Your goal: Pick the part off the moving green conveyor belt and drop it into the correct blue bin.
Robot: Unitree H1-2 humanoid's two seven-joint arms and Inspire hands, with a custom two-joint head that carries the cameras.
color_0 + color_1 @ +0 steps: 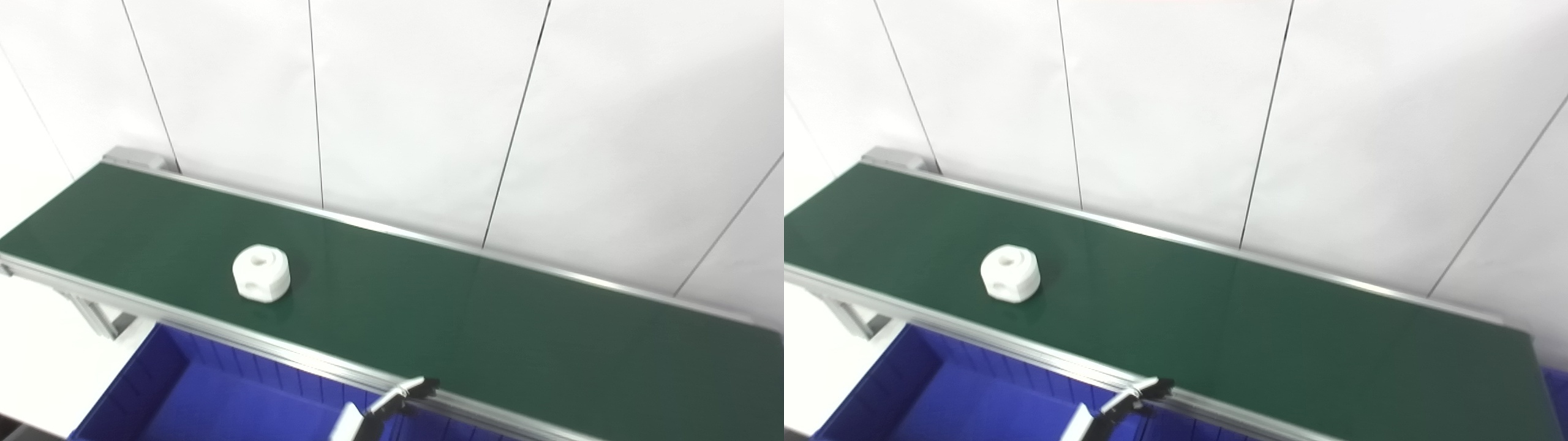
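A white round part (261, 272) with a hole in its top and a hole in its side lies on the green conveyor belt (465, 318), left of the middle; it also shows in the right eye view (1010, 272). Only the dark fingertips and a bit of the white body of my left hand (392, 403) show at the bottom edge, over the belt's near rail. It is well to the right of the part and nearer to me. The fingers are stretched out and hold nothing. My right hand is out of view.
A blue bin (184, 392) stands below the belt's near rail (202, 327) at the bottom left. A sliver of another blue bin (1557, 383) shows past the belt's right end. A white panelled wall (398, 104) runs close behind the belt.
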